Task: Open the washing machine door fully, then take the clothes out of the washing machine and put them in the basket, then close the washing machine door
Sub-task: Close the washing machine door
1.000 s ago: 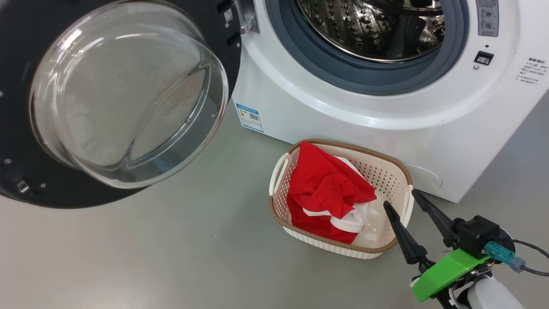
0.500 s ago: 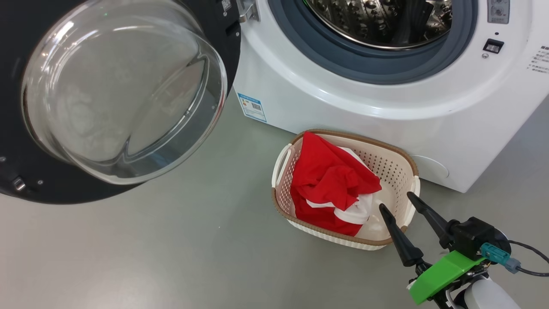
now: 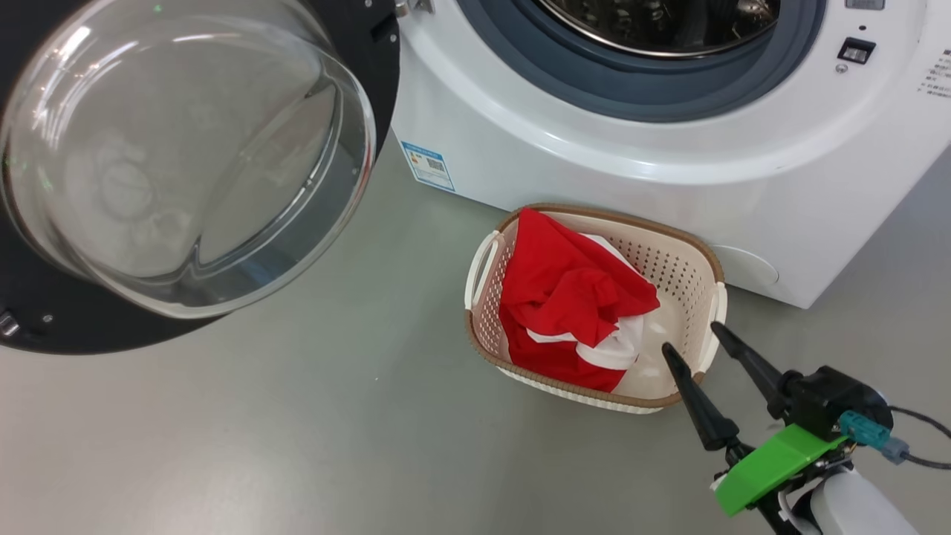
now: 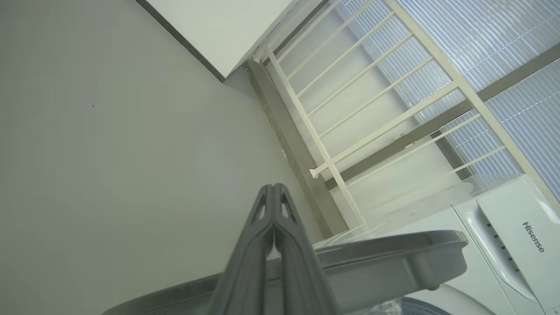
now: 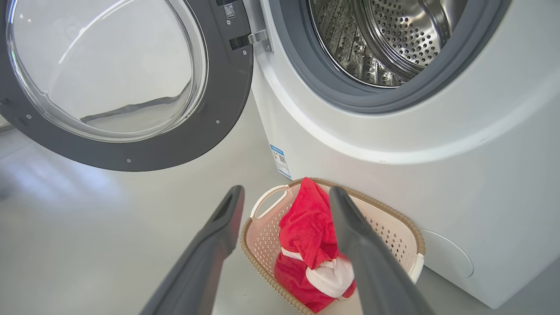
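Clothes are lying in the basket; closing the door is looking like the one step left.

One washing machine point(image 3: 631, 171) is standing with its drum point(image 5: 393, 39) showing bare metal, and its one washing machine door point(image 3: 186, 156) is hanging fully open on the robot's left. One basket point(image 3: 691, 245) is sitting on the floor just beside the machine, holding the clothes point(image 3: 572, 297) as one red-and-white heap, garment count unclear. The right gripper point(image 3: 691, 336) is hovering by the basket, fingers wide and empty. The left gripper point(image 4: 273, 186) is pointing elsewhere, fingers pressed together on nothing.
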